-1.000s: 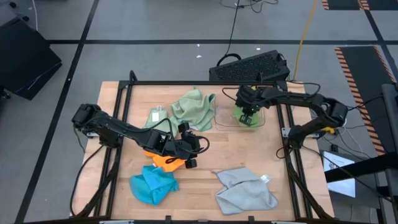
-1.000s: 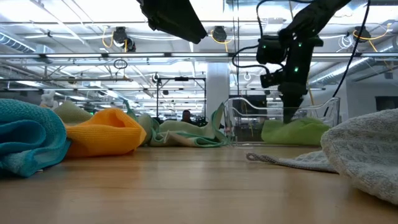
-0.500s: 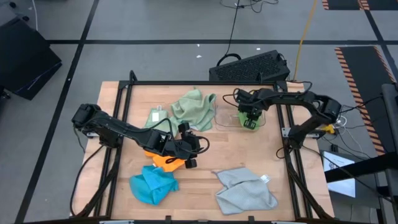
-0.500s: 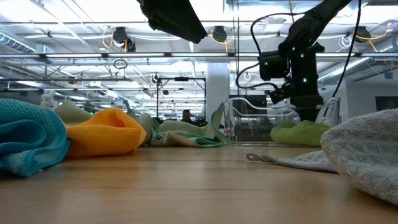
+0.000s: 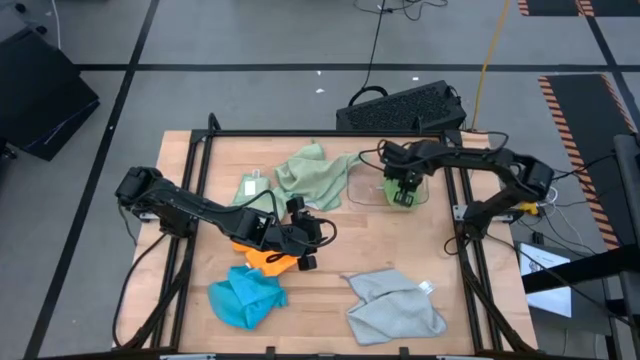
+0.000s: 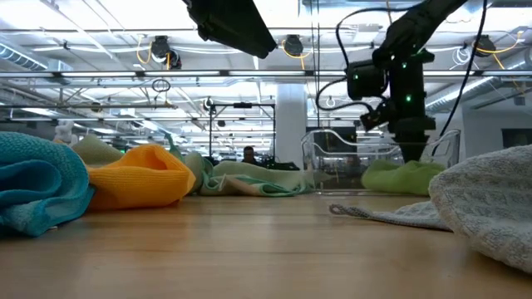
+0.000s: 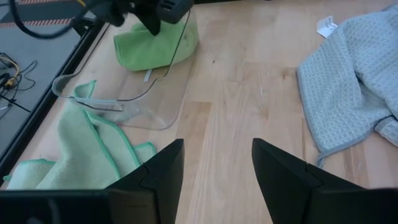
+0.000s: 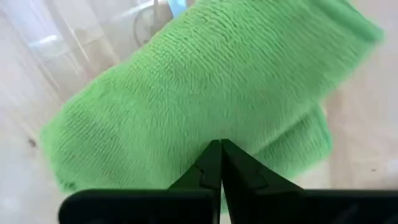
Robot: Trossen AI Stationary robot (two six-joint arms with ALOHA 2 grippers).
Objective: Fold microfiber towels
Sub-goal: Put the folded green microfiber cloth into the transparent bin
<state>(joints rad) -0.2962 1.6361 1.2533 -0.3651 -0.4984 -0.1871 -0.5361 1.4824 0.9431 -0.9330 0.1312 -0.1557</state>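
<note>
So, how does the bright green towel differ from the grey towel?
The bright green towel lies folded and compact in the clear tray; the grey towel lies spread and rumpled on the bare table. The green one looks smaller and has the shut right pincer over it; the grey one lies alone. Both are soft cloths.

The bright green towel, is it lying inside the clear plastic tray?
Yes, the high view shows the bright green towel folded inside the clear tray at the table's far right.

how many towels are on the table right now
6. Pale sage green towel at the far middle, a second pale one just left of it, bright green towel in the clear tray, orange towel under the left arm, blue towel near left, grey towel near right. More could be hidden.
</note>
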